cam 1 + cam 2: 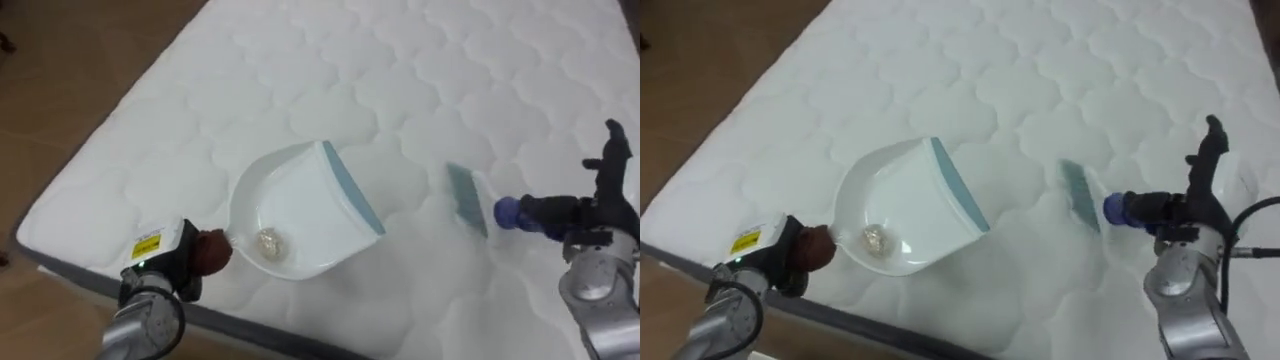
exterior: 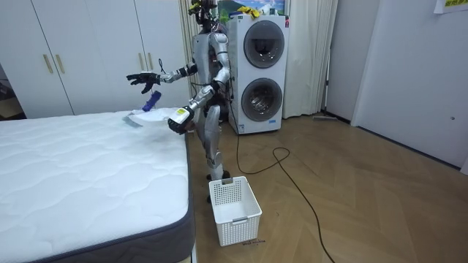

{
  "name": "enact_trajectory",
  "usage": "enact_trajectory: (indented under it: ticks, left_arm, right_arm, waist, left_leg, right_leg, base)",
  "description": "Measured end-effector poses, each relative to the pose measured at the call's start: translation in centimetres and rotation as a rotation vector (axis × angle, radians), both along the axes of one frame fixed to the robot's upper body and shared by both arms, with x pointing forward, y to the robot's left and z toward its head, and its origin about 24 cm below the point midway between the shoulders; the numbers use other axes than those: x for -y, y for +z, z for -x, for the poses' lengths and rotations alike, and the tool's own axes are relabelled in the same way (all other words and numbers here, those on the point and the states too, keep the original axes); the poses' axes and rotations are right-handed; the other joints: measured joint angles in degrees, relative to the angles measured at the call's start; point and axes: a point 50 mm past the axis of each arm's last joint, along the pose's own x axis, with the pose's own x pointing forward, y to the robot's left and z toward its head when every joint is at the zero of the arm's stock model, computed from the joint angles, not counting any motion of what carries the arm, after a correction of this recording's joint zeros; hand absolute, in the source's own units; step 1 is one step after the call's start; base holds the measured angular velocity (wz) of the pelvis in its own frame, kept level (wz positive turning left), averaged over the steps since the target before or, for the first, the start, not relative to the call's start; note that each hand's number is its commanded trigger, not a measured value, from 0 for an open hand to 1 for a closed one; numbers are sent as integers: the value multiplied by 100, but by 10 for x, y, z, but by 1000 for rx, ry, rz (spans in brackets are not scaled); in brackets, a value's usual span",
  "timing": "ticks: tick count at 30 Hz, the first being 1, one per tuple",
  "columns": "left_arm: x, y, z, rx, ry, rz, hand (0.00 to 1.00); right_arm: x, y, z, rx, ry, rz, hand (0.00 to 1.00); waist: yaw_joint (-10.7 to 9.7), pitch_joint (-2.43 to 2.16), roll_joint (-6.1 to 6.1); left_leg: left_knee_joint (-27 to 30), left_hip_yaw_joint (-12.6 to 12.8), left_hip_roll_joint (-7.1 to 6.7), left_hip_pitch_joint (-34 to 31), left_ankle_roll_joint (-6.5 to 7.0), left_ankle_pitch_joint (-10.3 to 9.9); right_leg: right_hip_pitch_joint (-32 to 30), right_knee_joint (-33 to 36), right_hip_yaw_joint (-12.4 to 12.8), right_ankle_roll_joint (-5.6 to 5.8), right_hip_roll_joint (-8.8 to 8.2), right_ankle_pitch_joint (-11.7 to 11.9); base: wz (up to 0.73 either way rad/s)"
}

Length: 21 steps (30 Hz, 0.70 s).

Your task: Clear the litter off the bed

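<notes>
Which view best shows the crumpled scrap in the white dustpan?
Left eye view: the pale crumpled scrap lies plain inside the white plastic dustpan. Right eye view nearly matches; room view is too distant.

White quilted mattress, white dustpan holding a crumpled scrap, left hand gripping its brown handle, right hand at right letting go of a blue-handled brush
</notes>
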Motion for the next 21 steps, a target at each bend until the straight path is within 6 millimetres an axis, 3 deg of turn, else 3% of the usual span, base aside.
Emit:
enact_trajectory:
  ticks: [4,7,9,12,13,14,15,16,17,18,19,20,21]
  left_arm:
    - [-7,8,-2,49,58,44,100]
    - [-11,12,4,70,78,52,100]
    - [-10,11,8,68,76,57,100]
    - [-6,12,7,74,66,71,100]
    - [-6,13,6,79,59,73,100]
    - [-5,14,5,88,58,75,100]
    - [-5,16,4,101,65,81,100]
    - [-7,19,3,115,85,90,100]
    - [-7,20,2,120,83,88,100]
    - [-7,20,2,119,85,88,100]
    - [-7,20,2,117,89,93,100]
    - [-4,18,2,112,88,110,100]
    - [-1,18,1,113,80,125,100]
  right_arm:
    - [-5,11,-1,87,-25,-63,0]
    - [-3,10,0,104,-54,-116,0]
    - [-4,9,1,109,-66,-150,0]
    - [-3,4,4,106,-85,-225,0]
    - [-3,2,5,104,-93,-252,0]
    - [-4,4,5,117,-96,-263,0]
    - [-5,8,2,138,-88,-265,0]
    - [-10,18,-5,183,-61,-268,0]
    - [-13,18,-4,200,-54,-275,0]
    - [-15,18,-4,201,-53,-283,0]
    - [-20,19,-5,209,-43,-292,0]
    - [-22,16,-3,204,-49,-289,0]
    - [-21,14,1,198,-64,-286,0]
  waist:
    - [35,-20,99]
    - [20,-50,163]
    - [59,-69,205]
    - [94,-67,240]
    - [75,-66,246]
    - [-3,-65,262]
    - [60,-62,288]
    - [-13,-32,399]
    - [-162,-22,439]
    - [-171,-22,437]
    - [-197,-15,431]
    - [-340,-12,427]
    - [-369,-5,415]
  left_leg:
    - [-60,-29,-28,4,-51,-23]
    - [-322,-33,-171,215,-80,2]
    - [-496,-29,-252,402,-82,11]
    - [-740,-34,-339,765,-31,27]
    - [-776,-311,-386,900,1,18]
    - [-757,-687,-397,877,19,10]
    - [-735,-815,-401,802,17,12]
    - [-662,-1110,-391,591,8,52]
    - [-658,-1637,-465,442,-16,144]
    - [-659,-1932,-521,391,-46,174]
    - [-581,-2270,-632,241,-100,203]
    - [-549,-2456,-736,96,-139,238]
    - [-586,-2448,-769,103,-132,281]
  right_leg:
    - [135,-177,-114,7,66,22]
    - [303,-183,-242,45,25,39]
    - [376,-22,-320,63,-59,34]
    - [328,1008,-245,140,-355,74]
    - [175,1633,53,236,-437,203]
    - [-70,1874,491,197,-367,150]
    - [-176,1749,721,182,-247,-4]
    - [-356,1241,1081,90,56,-187]
    - [-484,640,1403,84,315,-175]
    - [-579,335,1638,90,371,-145]
    - [-643,-49,1905,108,353,270]
    - [-560,-114,1638,-58,308,615]
    - [-515,-143,1490,-58,285,607]
  base:
    - [16]
    - [21]
    - [25]
    - [61]
    - [91]
    - [70]
    - [47]
    - [53]
    - [65]
    - [59]
    - [62]
    - [79]
    - [105]
